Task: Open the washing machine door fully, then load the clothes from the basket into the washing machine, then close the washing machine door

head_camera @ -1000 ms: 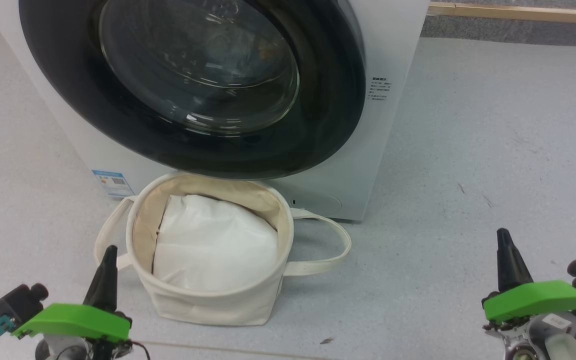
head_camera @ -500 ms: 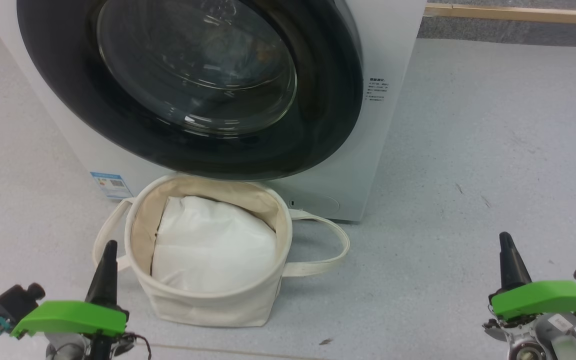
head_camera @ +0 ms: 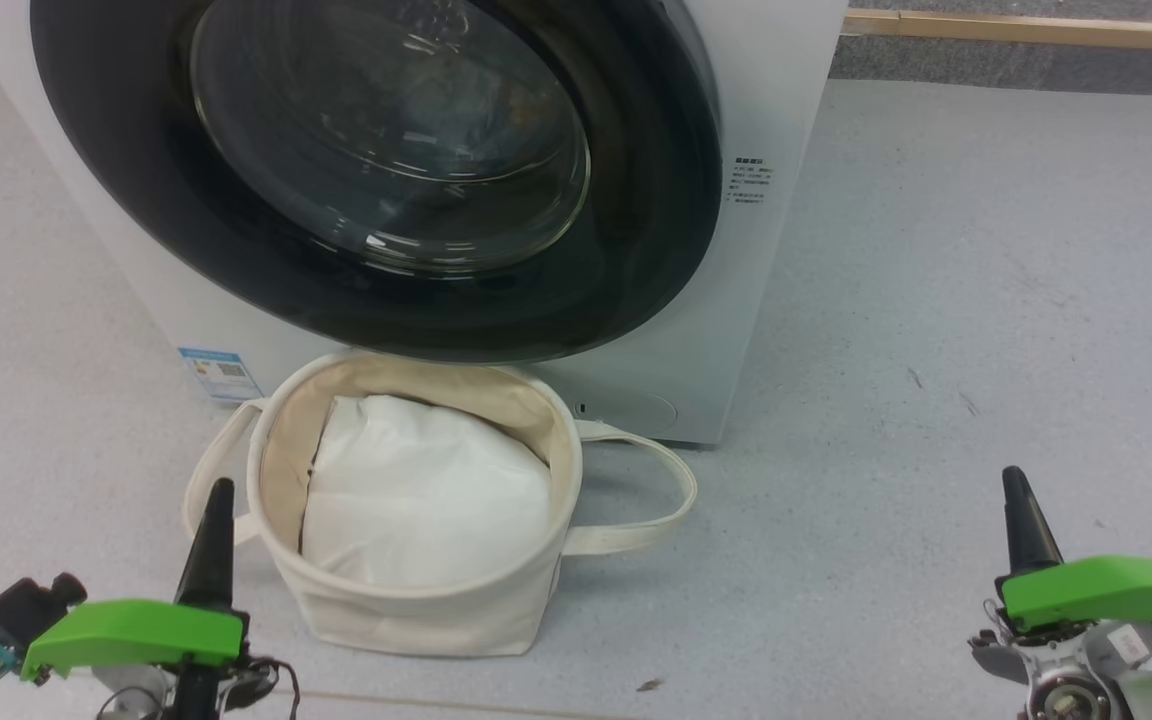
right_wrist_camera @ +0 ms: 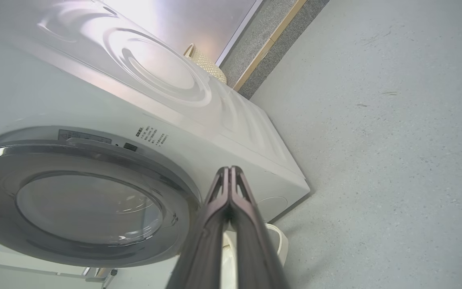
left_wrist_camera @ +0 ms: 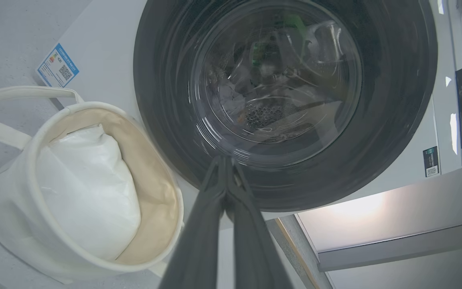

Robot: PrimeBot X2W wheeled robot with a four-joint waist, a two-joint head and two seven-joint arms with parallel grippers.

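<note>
The washing machine point(head_camera: 781, 90) stands ahead with its black-rimmed door point(head_camera: 656, 200) shut against the front. Through the glass bowl, pale and beige clothes point(left_wrist_camera: 307, 114) show dimly inside the drum. The cream basket point(head_camera: 416, 620) sits on the floor right below the door and holds a plain white bundle point(head_camera: 426, 490). My left gripper point(head_camera: 219, 490) is shut and empty, just left of the basket, its tips point(left_wrist_camera: 225, 159) pointing at the door's lower rim. My right gripper point(head_camera: 1013, 478) is shut and empty over bare floor, well right of the machine, and its tips point(right_wrist_camera: 229, 168) point toward the machine's corner.
Grey speckled floor point(head_camera: 936, 300) spreads wide to the right of the machine. A wooden strip point(head_camera: 1036, 28) runs along the wall behind. One basket handle point(head_camera: 671, 480) loops out to the right; the other point(head_camera: 198, 480) lies beside my left gripper.
The head view has shifted slightly. Both grippers sit at about the same height in it and stay shut. The basket and door have not moved.
</note>
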